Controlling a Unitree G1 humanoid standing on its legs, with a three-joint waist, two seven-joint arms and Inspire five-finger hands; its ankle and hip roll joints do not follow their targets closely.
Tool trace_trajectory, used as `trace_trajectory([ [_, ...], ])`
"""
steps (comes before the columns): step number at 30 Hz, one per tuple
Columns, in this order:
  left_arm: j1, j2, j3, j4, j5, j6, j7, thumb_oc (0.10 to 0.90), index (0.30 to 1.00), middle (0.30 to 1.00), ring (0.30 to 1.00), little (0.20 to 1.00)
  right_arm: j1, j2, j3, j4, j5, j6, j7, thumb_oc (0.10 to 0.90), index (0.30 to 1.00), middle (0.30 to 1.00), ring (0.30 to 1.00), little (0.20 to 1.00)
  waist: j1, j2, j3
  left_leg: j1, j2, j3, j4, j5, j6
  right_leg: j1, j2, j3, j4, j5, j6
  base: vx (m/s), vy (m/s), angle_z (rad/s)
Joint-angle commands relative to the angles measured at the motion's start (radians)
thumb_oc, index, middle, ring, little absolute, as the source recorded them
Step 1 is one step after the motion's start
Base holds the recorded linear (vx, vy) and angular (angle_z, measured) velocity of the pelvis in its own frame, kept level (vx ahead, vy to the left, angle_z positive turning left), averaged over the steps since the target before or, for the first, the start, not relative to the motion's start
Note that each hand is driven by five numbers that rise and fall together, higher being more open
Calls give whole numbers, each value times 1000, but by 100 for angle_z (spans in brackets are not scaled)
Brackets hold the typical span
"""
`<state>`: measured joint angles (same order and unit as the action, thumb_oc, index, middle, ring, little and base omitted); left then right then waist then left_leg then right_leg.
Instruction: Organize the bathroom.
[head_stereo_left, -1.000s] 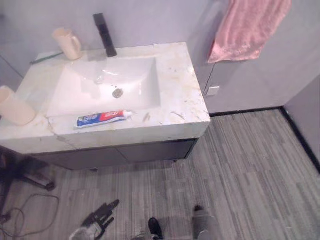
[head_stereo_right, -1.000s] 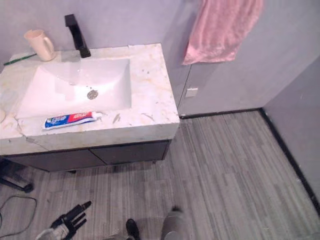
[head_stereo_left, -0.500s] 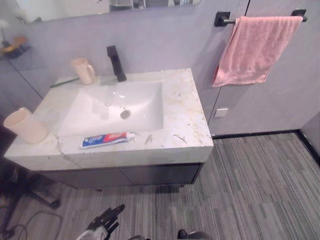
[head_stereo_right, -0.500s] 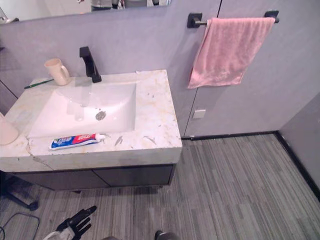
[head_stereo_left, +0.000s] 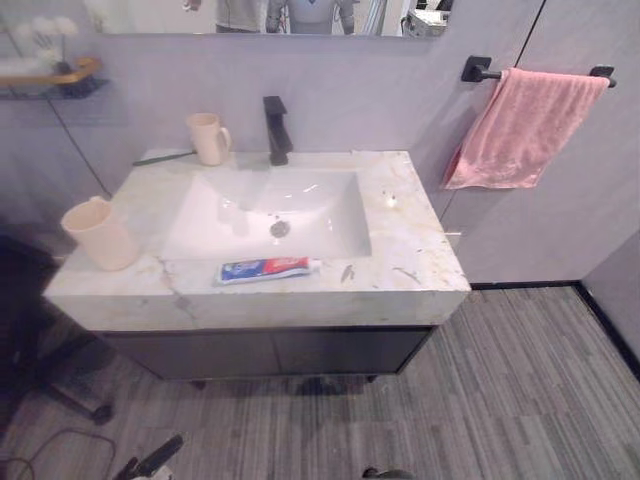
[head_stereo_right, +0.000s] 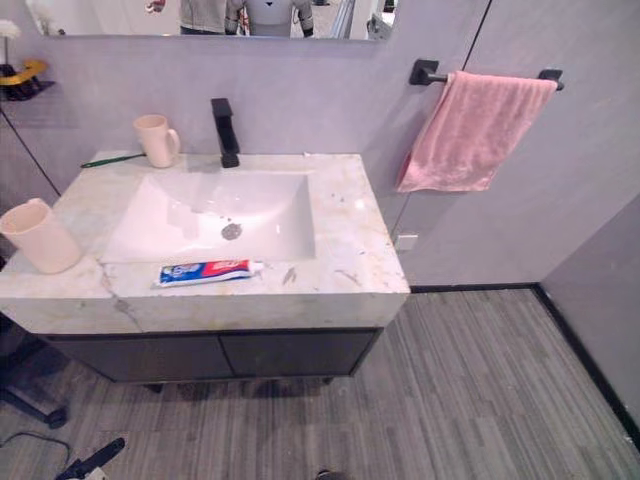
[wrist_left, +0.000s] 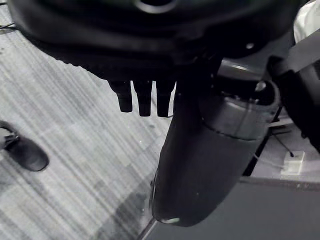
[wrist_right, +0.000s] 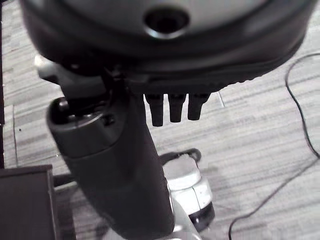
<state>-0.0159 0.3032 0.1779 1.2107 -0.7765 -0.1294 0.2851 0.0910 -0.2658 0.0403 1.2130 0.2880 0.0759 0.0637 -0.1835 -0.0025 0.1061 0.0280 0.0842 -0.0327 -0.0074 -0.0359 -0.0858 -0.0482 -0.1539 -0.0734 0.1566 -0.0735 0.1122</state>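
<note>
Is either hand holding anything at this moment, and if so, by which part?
Nothing is held. The left hand and right hand both hang down over the floor with straight fingers and nothing between them.

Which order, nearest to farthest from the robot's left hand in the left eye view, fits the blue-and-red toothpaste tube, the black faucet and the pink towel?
Measured from the left hand, low at the left above the floor:
1. blue-and-red toothpaste tube, on the counter's front edge.
2. black faucet, behind the basin.
3. pink towel, on the wall rail, far right.
</note>
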Motion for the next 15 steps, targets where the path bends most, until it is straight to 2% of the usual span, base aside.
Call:
trace_trajectory([
  [1,-11,67,53,-31,20,-54,-15,800,900,900,900,900,0,-43,-8,-4,-11,-9,-2,800,900,900,900,900,-23,33,8,17,72,102,44,21,21,-43,27,46,41,21,34,33,92,-9],
  [6,-18,67,48,-32,26,-9,-65,800,900,900,900,900,12,-40,-25,-9,-15,-3,-22,800,900,900,900,900,-44,44,9,15,81,172,20,23,21,-61,4,31,40,24,58,37,109,-6],
  [10,-9,60,48,-46,-3,5,-78,800,900,900,900,900,24,-40,-51,4,-29,-7,-18,800,900,900,900,900,-44,45,13,15,77,184,28,13,29,-53,-10,23,35,27,70,79,87,17],
  [12,-1,53,72,-68,-86,-17,-23,800,900,900,900,900,24,-33,-50,6,-50,-1,-13,800,900,900,900,900,-33,38,11,10,64,194,38,3,38,-48,-20,30,26,33,82,95,82,7],
  [15,1,51,115,-105,-203,-100,61,800,900,900,900,900,26,-26,-42,-5,-57,-3,0,800,900,900,900,900,-23,30,11,0,54,195,59,-10,44,-34,-27,33,10,38,89,74,27,0],
])
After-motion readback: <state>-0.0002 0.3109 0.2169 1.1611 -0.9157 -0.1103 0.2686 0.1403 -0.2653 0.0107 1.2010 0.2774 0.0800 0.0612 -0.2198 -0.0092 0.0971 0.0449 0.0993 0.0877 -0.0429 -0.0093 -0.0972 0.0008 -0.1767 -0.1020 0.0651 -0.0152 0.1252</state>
